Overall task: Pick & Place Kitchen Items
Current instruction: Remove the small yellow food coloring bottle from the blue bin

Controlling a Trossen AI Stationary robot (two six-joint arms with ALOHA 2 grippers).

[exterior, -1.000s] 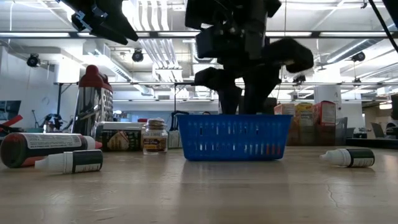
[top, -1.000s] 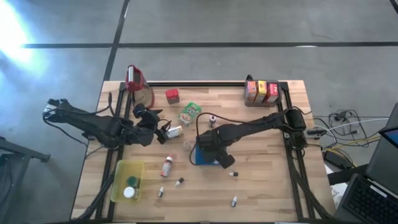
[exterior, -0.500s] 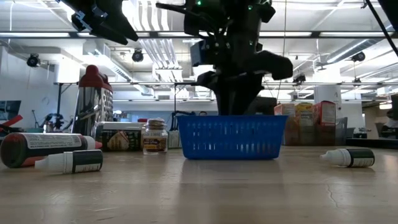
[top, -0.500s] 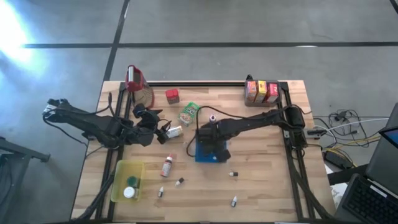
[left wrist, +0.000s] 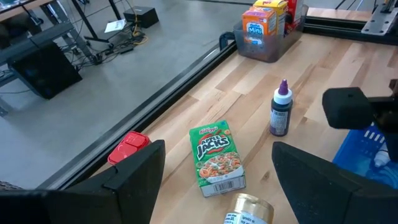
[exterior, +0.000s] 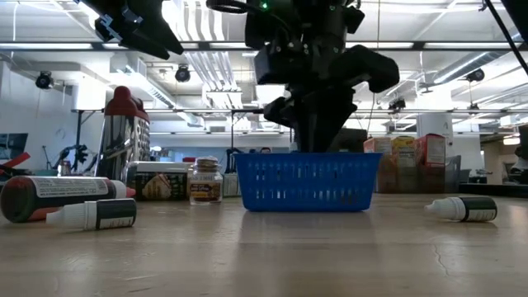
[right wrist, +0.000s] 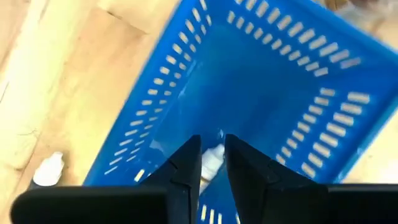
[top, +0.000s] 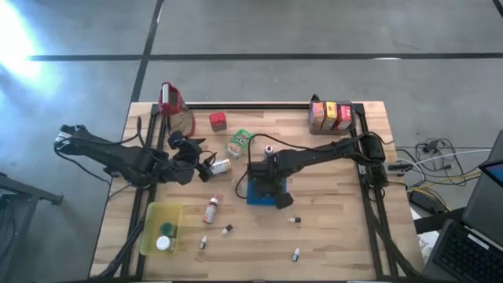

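Down inside the blue tray (right wrist: 298,93), a tiny white-capped bottle (right wrist: 212,160) sits between the fingers (right wrist: 181,167) of the right gripper (right wrist: 211,163); the fingers stand close on either side of it, narrowly parted, though whether they actually pinch it I cannot tell; from above, the right gripper (top: 266,182) reaches down into the tray (top: 256,197) near the middle of the table (top: 338,236), and from table level the dark arm drops into the perforated basket (exterior: 307,181) from overhead.

Around the tray the other kitchen items lie scattered; a purple-capped bottle (left wrist: 280,109) stands upright just beside it; the green cereal carton (left wrist: 215,156) lies flat near that, with a small red carton (top: 218,120) further toward the back edge; a gold-lidded tin (left wrist: 250,209) lies just ahead of the left gripper (left wrist: 214,180), whose jaws are spread wide and empty; that left gripper (top: 206,167) hovers left of the tray.

Toward the front, a red bottle (top: 211,210) lies on its side, and several small white-capped bottles (top: 295,221) are strewn apart on the wood; a yellow bin (top: 151,234) at the front left holds round lids (top: 163,243); three cartons (top: 330,115) stand in a holder at the back right; a tall grater with a red top (top: 170,99) sits at the back left corner.
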